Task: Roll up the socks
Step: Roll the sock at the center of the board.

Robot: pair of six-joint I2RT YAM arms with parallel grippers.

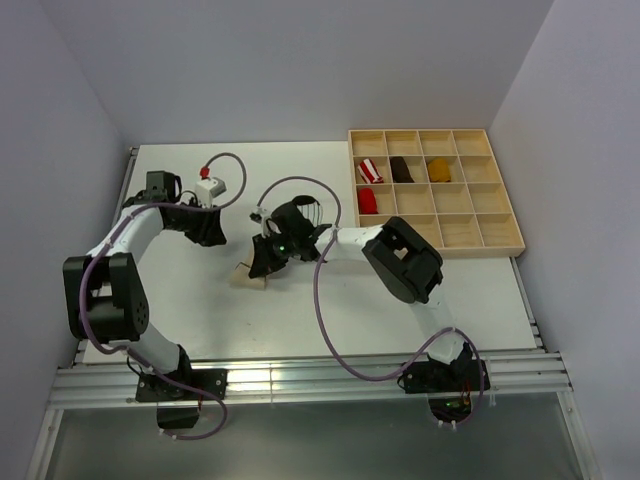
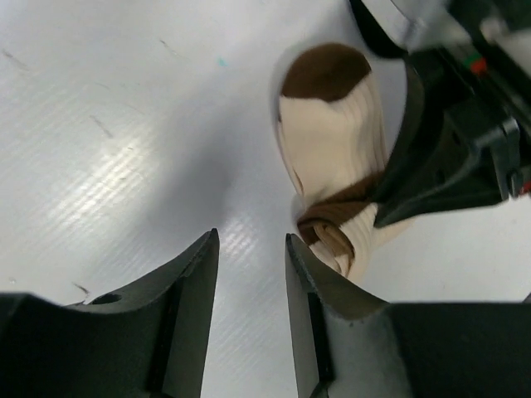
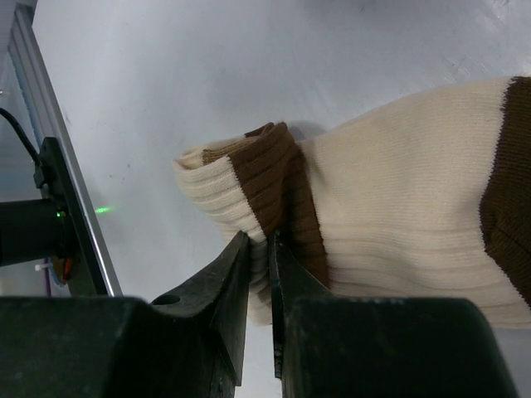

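Black, wedge-shaped fingers of the right gripper [image 3: 259, 239] sit closest to the lens, drawn almost together on the cream sock [image 3: 398, 191]. They pinch the ribbed edge where its brown band has been turned over into a short, loose roll. Past that pinch the sock runs away flat, soft cream knit with fine ribbing, ending in a rounded brown toe.

Just short of the sock's rolled end, and not touching it, the left gripper [image 2: 250, 240] hangs with its jaws apart and nothing between them. The sock lies on a smooth, pale table [image 1: 480, 290] with a faint sheen. Well beyond the sock, to its right in the overhead view, stands a wooden tray [image 1: 350, 190] of square compartments. Four hold finished sock bundles [image 1: 401, 169]: one red and white, one dark brown, one mustard, one plain red. No partner sock can be picked out in these views.

The main risk, as I judge it, is the narrow grip. Springy rib fabric could slide out of that thin pinch and the roll would then spring open. With nothing pressing down the toe end, the sock could also skid along the slick surface instead of turning over itself, leaving a slack, lopsided bundle.
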